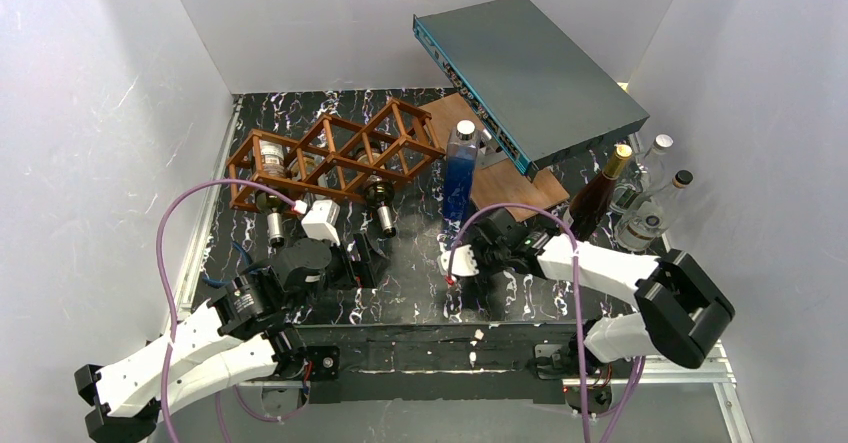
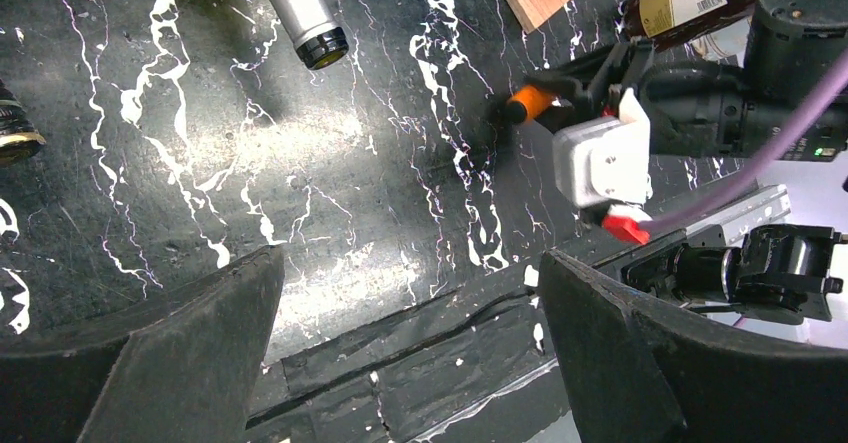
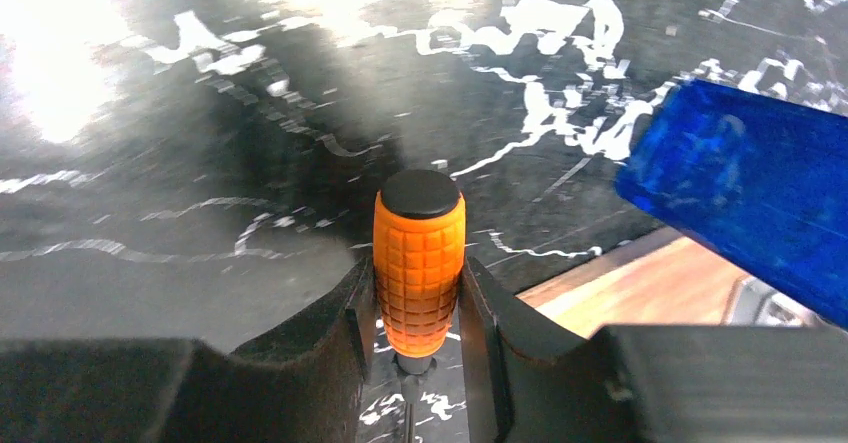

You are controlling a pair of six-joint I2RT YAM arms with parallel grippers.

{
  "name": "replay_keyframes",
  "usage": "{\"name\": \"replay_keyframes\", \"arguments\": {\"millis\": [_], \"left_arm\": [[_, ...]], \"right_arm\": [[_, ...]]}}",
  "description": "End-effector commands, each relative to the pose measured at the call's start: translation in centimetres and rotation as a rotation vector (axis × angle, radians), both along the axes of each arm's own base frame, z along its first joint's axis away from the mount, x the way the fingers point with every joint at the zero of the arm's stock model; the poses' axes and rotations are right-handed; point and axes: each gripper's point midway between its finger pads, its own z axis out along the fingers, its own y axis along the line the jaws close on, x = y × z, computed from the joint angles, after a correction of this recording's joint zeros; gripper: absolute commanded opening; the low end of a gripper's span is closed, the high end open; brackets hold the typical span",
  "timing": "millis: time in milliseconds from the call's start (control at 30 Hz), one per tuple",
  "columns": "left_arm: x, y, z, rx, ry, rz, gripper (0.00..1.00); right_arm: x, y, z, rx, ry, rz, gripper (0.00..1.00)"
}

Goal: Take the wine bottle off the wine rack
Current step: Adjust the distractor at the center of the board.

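The reddish-brown lattice wine rack (image 1: 330,153) stands at the back left. Two dark wine bottles lie in it, their necks (image 1: 275,225) (image 1: 384,215) pointing toward me; a clear bottle (image 1: 270,156) lies in an upper cell. My left gripper (image 1: 362,261) is open and empty, just in front of the rack; in the left wrist view (image 2: 410,273) one silver-foiled bottle neck (image 2: 300,13) lies ahead of it. My right gripper (image 1: 465,268) is shut on an orange-handled screwdriver (image 3: 418,263), right of the left gripper.
A blue bottle (image 1: 459,178) stands upright beside a flat wooden board (image 1: 505,185). A grey box (image 1: 530,73) leans over the board. A dark bottle (image 1: 598,195) and two clear bottles (image 1: 650,213) stand at the right. White walls close in on both sides.
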Motion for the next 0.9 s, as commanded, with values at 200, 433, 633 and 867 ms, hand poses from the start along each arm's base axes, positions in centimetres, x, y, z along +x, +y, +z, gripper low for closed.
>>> {"name": "replay_keyframes", "arguments": {"millis": [200,433,633,867], "left_arm": [[0.1,1.0,-0.4,0.035,-0.012,0.026,0.98],[0.0,1.2,-0.8,0.03,-0.011,0.03,0.98],[0.0,1.3,-0.8,0.025,-0.012,0.031,0.98],[-0.1,1.1,-0.6,0.024,-0.011,0.02,0.98]], "right_arm": [[6.9,3.2,3.0,0.135,-0.223,-0.219,0.49],[7.3,3.5,3.3,0.161,-0.225,-0.256,0.61],[6.9,3.4,3.2,0.161,-0.177,-0.289,0.62],[5.1,3.8,4.7,0.188,-0.073,-0.281,0.74]]}}
